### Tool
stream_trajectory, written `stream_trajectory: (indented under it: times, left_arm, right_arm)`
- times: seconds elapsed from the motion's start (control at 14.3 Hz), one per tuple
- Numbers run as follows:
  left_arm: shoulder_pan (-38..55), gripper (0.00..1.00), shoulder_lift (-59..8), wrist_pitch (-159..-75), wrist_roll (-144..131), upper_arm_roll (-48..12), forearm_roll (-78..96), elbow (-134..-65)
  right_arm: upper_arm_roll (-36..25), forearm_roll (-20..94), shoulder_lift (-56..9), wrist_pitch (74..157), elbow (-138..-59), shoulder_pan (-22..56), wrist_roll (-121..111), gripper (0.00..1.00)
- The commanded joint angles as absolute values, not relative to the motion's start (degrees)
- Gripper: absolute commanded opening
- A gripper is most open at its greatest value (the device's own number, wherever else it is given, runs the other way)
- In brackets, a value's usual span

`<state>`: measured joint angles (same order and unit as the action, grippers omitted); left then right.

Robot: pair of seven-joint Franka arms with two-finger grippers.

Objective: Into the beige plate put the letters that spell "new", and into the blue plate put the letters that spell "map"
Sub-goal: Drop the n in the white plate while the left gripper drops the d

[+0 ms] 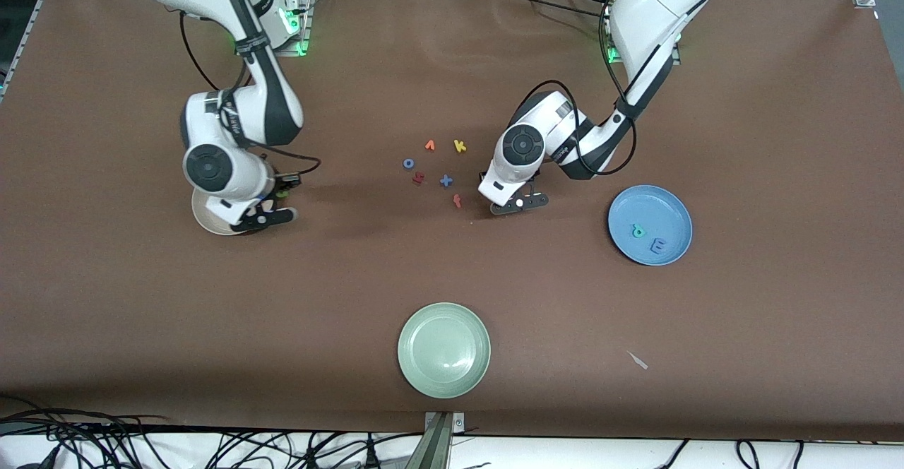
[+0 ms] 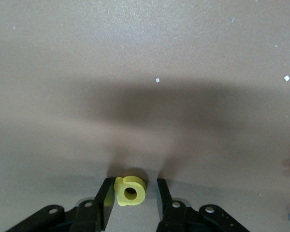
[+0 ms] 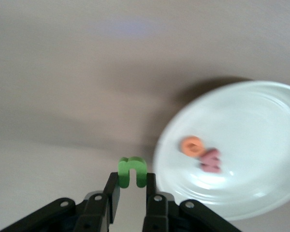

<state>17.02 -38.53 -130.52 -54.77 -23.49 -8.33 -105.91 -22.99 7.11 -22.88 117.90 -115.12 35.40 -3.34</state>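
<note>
Yellow a (image 2: 129, 191) lies flat on the brown worktop (image 1: 741, 116), near its middle beside the leftover letters, and is bracketed by the left pincer (image 2: 131, 195): one jaw is touching it, the other stands just apart, so the grip is judged not yet complete. Teal p (image 1: 638, 230) and blue m (image 1: 658, 246) are already lying in the blue plate (image 1: 674, 204), toward the left arm's end, which explains why this last letter of "map" is being taken.

Green n (image 3: 132, 171) is clenched upright in the right pincer (image 3: 132, 186), just beside the rim of the beige plate (image 3: 261, 101), where orange e (image 3: 192, 145) and salmon-red w (image 3: 210, 161) rest touching each other; it is carried so to be dropped in with them.

Each letter is a small, thick, matte foam cut-out, soft enough to yield under the jaws. Both plates are round, shallow and glossy, and the worktop cover is smooth with a faint grainy sheen.
</note>
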Motion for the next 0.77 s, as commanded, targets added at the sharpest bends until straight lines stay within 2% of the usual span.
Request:
stream_trajectory:
  times: [0.0,0.14,0.21,0.28,0.35,0.49,0.7]
  left_arm:
    - [16.9,0.16,-37.6,-130.7,-55.2,-23.4,-8.1,-107.4]
    - [16.9,0.12,-37.6,-130.7,-55.1,-23.4,-8.1,-107.3]
    - [16.8,0.12,-37.4,-130.6,-55.1,-23.4,-8.1,-107.1]
    - [16.8,0.1,-37.2,-130.3,-55.1,-23.4,-8.1,-107.0]
    - [16.7,0.08,-37.2,-130.3,-54.7,-23.4,-8.1,-106.7]
    - [16.4,0.04,-36.6,-129.9,-54.5,-23.4,-8.1,-105.6]
    - [14.6,0.02,-34.0,-121.3,-52.1,-23.3,-8.3,-102.1]
  right_arm:
    - [-25.8,6.9,-24.0,116.2,-115.4,35.2,-4.6,0.21]
    - [-26.2,7.1,-25.7,116.2,-115.3,33.2,-4.6,0.22]
    - [-26.3,7.1,-26.4,116.4,-115.0,32.8,-4.6,0.34]
    - [-26.2,7.3,-27.2,116.2,-114.4,32.6,-3.9,0.78]
    - [-26.3,7.3,-27.5,116.1,-113.7,32.5,-3.5,1.0]
    - [-26.2,7.3,-26.5,113.6,-110.9,32.8,-4.1,1.0]
    - [-26.2,7.8,-26.8,97.5,-99.5,32.7,-3.5,1.0]
